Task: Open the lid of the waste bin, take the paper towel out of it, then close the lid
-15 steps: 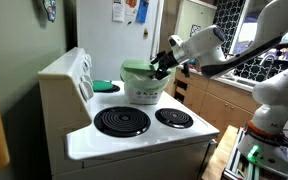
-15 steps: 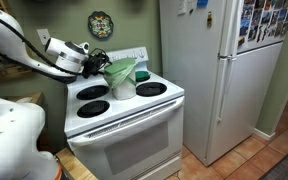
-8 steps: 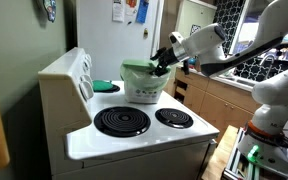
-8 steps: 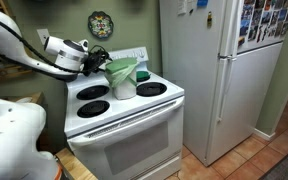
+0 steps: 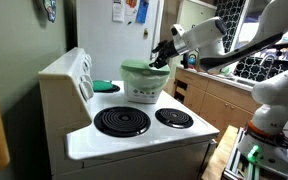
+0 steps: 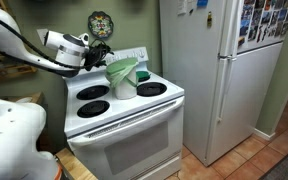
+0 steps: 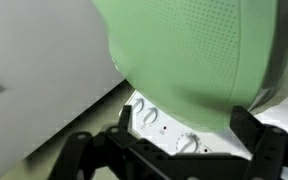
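The waste bin (image 5: 144, 90) (image 6: 124, 88) is whitish and stands between the burners of the white stove. The green lid (image 5: 138, 69) (image 6: 121, 70) sits on its rim and looks tilted in an exterior view. In the wrist view the lid (image 7: 184, 50) fills the upper part as a pale green dotted surface. My gripper (image 5: 162, 52) (image 6: 99, 52) (image 7: 182, 118) hovers just above and beside the bin's rim. Its fingers are spread with nothing between them; only the stove's knobs show behind. The paper towel is out of view.
A small flat bright-green object (image 5: 106, 87) lies on the stove's back near the control panel (image 5: 82, 75). The two front burners (image 5: 121, 121) (image 5: 173, 118) are bare. A refrigerator (image 6: 214, 70) stands beside the stove, and wooden counters (image 5: 219, 100) stand near the arm.
My gripper has lifted up and away from the bin's rim, where it was a second ago. The bin and lid look unmoved.
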You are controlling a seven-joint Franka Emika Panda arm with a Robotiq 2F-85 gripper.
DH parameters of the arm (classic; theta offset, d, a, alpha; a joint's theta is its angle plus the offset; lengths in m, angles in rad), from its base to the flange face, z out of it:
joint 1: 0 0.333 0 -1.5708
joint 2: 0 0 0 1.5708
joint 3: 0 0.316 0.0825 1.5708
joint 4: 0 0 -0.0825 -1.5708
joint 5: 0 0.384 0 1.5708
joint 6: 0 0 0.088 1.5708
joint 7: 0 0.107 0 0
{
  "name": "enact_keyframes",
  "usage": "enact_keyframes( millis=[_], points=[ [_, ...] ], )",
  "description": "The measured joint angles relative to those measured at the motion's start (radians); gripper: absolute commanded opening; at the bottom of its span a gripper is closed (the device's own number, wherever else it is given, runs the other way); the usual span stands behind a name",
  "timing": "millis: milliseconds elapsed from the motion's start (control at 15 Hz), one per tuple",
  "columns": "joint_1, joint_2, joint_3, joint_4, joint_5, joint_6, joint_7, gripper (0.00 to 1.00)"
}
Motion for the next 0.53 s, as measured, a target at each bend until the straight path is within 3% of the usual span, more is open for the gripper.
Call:
enact_keyframes(
  millis=[533],
  points=[
    [0.033,0.058,0.007,0.001,0.005,-0.003,0.015,1.0]
  ],
)
